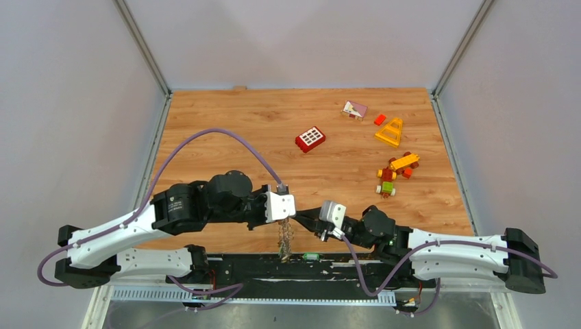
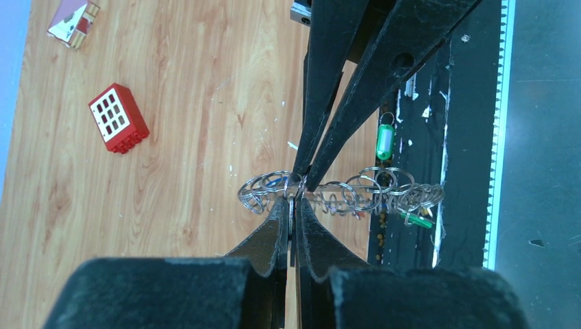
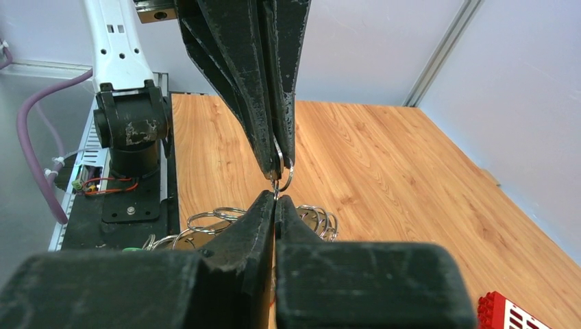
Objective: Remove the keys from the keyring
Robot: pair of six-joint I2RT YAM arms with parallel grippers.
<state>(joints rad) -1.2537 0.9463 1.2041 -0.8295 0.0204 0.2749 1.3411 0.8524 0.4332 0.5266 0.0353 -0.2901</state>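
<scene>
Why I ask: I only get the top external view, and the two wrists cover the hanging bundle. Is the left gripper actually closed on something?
Observer: Yes. In the right wrist view, the left gripper is shut on a small silver ring at its fingertips.
Operator: And the right one?
Observer: The right gripper is shut too, its tips meeting just under that ring. I cannot tell whether it pinches metal.
Operator: Anything lying loose?
Observer: The left wrist view shows a green key tag alone on the black base plate, apart from the other rings, which are strung out sideways.
</scene>
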